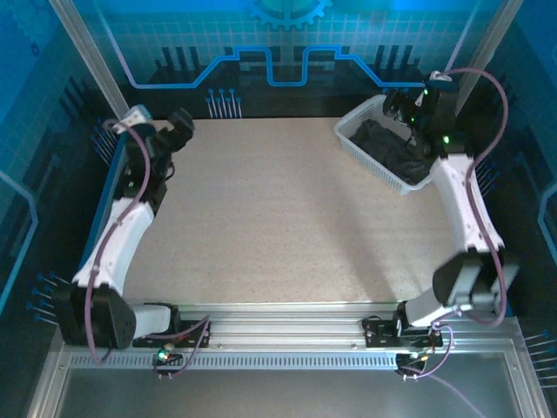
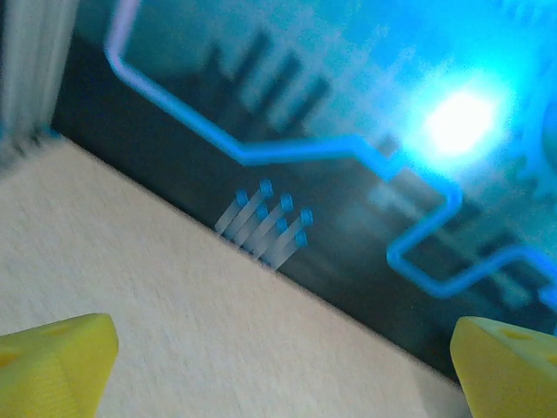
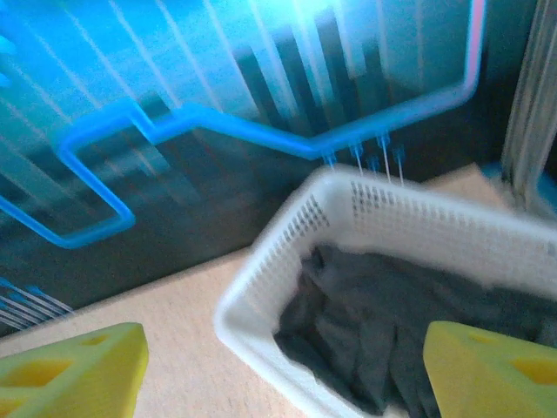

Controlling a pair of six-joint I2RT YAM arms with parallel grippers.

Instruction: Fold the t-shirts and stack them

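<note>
Where t-shirts (image 3: 374, 313) lie, white basket (image 3: 418, 222) walls enclose them.

cool blue light, a glare spot, both wrist views softly blurred

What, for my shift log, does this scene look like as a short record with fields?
table: tan, speckled
basket: white lattice, far right of the table
t-shirts: dark, crumpled heap in the basket
left tool: open, holding nothing, at the table's far left
right tool: open, holding nothing, over the basket
</note>
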